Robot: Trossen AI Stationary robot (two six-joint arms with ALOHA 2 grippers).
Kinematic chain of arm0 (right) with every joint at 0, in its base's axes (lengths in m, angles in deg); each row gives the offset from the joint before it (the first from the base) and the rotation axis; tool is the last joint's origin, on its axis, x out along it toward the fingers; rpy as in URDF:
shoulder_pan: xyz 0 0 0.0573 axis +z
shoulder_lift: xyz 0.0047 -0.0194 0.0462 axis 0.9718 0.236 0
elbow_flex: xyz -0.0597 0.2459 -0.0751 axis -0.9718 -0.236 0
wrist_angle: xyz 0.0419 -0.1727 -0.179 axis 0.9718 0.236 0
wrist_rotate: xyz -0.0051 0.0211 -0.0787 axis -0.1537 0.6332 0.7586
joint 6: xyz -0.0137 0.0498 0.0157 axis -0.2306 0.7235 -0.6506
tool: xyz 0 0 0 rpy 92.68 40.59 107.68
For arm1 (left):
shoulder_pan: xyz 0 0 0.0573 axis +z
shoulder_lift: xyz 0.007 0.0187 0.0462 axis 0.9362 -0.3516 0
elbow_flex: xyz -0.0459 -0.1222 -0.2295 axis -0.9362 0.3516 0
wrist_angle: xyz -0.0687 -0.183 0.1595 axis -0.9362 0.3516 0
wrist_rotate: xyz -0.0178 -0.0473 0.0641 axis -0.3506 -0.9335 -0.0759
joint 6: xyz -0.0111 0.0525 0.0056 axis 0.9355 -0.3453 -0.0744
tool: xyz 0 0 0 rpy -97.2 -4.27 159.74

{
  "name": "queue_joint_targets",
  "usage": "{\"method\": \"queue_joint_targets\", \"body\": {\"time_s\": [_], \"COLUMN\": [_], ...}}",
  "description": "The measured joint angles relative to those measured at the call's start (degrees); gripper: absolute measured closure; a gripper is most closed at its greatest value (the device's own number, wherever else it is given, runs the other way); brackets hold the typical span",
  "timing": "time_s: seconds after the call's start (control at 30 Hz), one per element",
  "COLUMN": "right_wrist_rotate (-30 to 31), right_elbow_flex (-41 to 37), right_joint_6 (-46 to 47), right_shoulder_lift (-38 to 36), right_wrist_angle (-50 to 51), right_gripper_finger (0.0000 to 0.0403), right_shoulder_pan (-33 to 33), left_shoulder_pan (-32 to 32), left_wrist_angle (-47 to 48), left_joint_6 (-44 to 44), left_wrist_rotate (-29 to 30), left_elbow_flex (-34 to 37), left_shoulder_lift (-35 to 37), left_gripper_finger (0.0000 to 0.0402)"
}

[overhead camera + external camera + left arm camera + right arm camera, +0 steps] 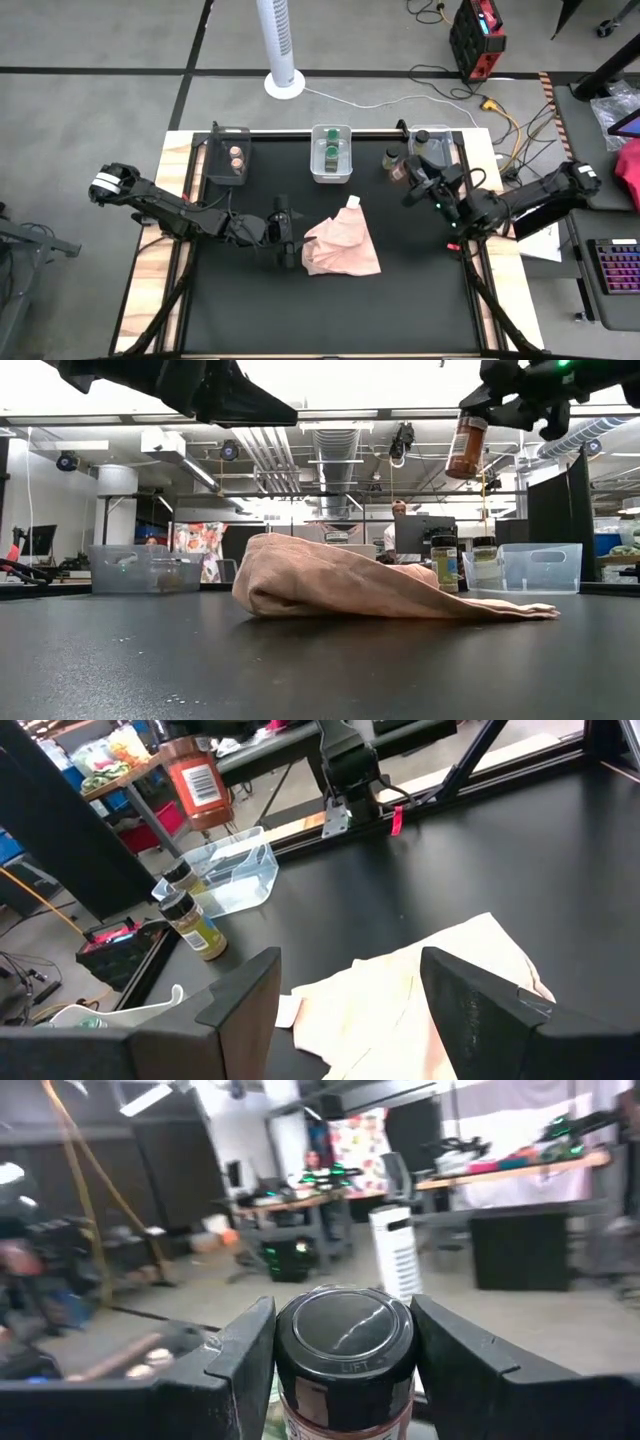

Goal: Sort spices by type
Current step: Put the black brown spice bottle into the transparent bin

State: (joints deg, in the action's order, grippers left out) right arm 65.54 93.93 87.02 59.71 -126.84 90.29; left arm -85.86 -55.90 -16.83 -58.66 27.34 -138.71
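My right gripper [345, 1355] is shut on a black-lidded jar of red-brown spice [467, 447], high above the table's far right part. One more black-lidded jar stands on its base beside the right clear bin [527, 567], and another stands inside it. Jars with tan-pink lids [236, 158] sit in the far left bin, and green-lidded jars [331, 152] sit in the middle bin. My left gripper [350, 1010] hovers open at the left edge of the pink cloth [342, 247], touching nothing. My right gripper pinches the jar at its black lid [345, 1330], one finger [245, 1360] on each side. The fingers come slanting from the table's right and from above. The jar hangs roughly upright below the gripper, lifted clear of the table [467, 447].
The crumpled pink cloth [350, 590] lies mid-table, with a small white tag [353, 201] at its far corner. Three bins line the far edge. The near half of the black mat [330, 310] is bare. A white tower fan [281, 45] and cables lie beyond the table.
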Motion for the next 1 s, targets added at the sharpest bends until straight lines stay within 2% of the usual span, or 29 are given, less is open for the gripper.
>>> {"method": "queue_joint_targets", "body": {"time_s": [0.23, 0.37, 0.43, 0.5, 0.63, 0.77, 1.0], "right_wrist_rotate": [-4.5, -9.3, -13.5, -21.1, -32.0, -33.0, -32.6], "right_elbow_flex": [-1.9, -1.9, -1.9, -1.9, -1.8, 0.7, 9.4], "right_joint_6": [3.6, 5.6, 6.1, 6.9, 12.1, 13.4, 7.3], "right_shoulder_lift": [-1.9, -1.1, -0.5, 0.8, 6.6, 15.5, 27.3], "right_wrist_angle": [-0.1, -0.1, -0.1, -0.2, -0.1, 0.2, -0.1], "right_gripper_finger": [0.0212, 0.0212, 0.0212, 0.0212, 0.0212, 0.0212, 0.0212], "right_shoulder_pan": [0.0, 0.0, 0.0, 0.0, 0.3, 1.6, 1.8], "left_shoulder_pan": [0.0, 0.0, 0.1, 0.4, 1.4, 2.3, 2.9], "left_wrist_angle": [-0.9, -2.7, -4.7, -7.3, -11.2, -11.8, -11.9], "left_joint_6": [0.0, -0.5, -0.5, -0.5, -0.2, 1.7, 3.9], "left_wrist_rotate": [-0.1, -3.8, -6.8, -8.9, -9.1, -9.6, -9.7], "left_elbow_flex": [0.0, 0.0, 0.0, 0.0, 0.0, 0.0, 0.0], "left_shoulder_lift": [0.0, 0.0, 0.0, -0.2, -1.1, -1.3, -1.6], "left_gripper_finger": [0.0177, 0.0177, 0.0177, 0.0177, 0.0177, 0.0165, 0.0098]}}
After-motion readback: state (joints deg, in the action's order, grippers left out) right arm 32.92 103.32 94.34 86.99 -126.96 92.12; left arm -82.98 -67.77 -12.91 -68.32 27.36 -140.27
